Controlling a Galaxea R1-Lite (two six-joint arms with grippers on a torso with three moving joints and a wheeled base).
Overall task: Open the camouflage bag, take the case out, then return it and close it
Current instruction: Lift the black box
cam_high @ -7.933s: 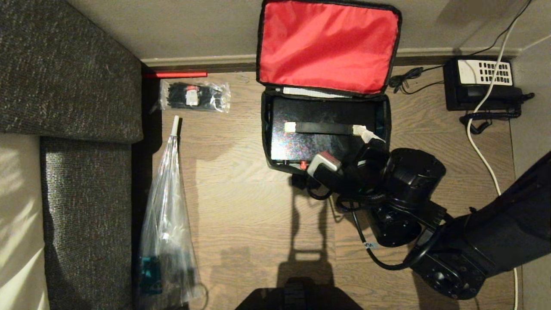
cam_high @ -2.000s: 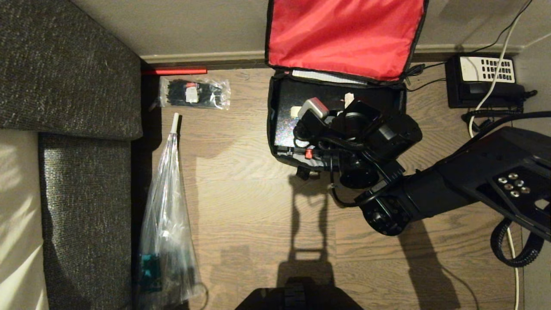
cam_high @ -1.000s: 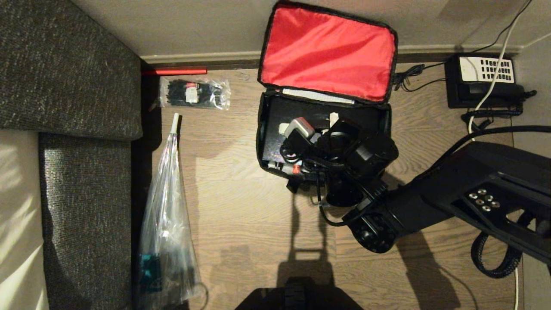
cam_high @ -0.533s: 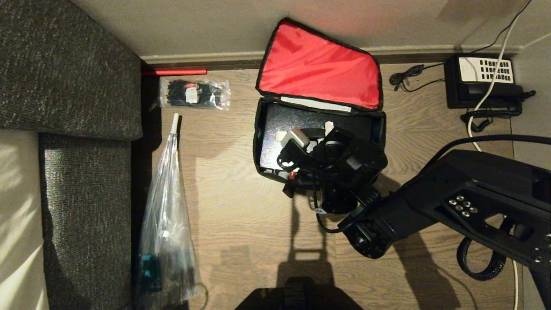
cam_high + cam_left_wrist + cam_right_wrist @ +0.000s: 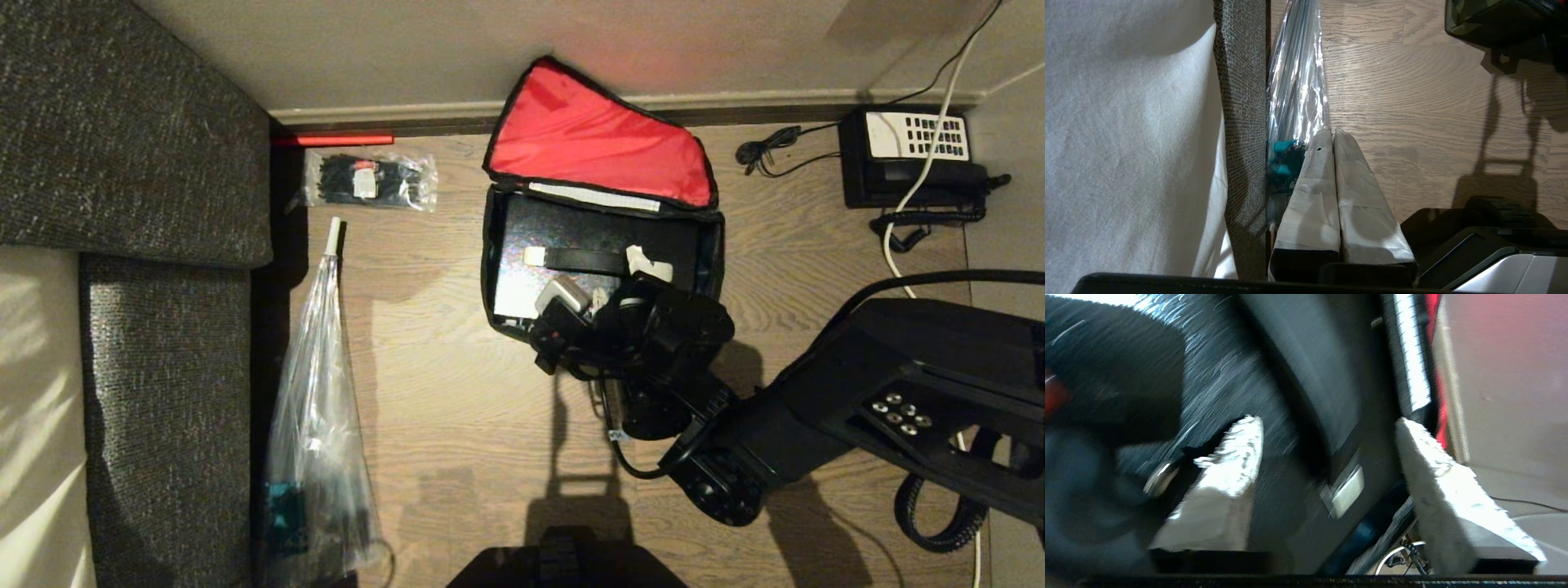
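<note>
The camouflage bag [image 5: 486, 245] stands open on the wood floor by the wall, its red-lined lid [image 5: 596, 139] leaning back and sagging on the right. The black case [image 5: 571, 233] lies flat inside it, a black handle strap [image 5: 584, 260] with pale ends on top. My right gripper [image 5: 635, 276] hovers over the near right part of the case. In the right wrist view it [image 5: 1327, 424] is open above the case [image 5: 1229, 375], holding nothing, with a pale label [image 5: 1347, 490] between the fingers. My left gripper [image 5: 1333, 134] is shut and parked beside the sofa.
A black telephone [image 5: 906, 159] with a white cable [image 5: 906, 212] sits at the back right. A clear packet of black items [image 5: 371, 180] and a long clear folded umbrella [image 5: 314, 408] lie left of the bag, along the grey sofa [image 5: 122, 163].
My right gripper has opened, let go of the case's handle and drawn back toward the bag's near edge. The bag has shifted slightly and its lid has sagged.
</note>
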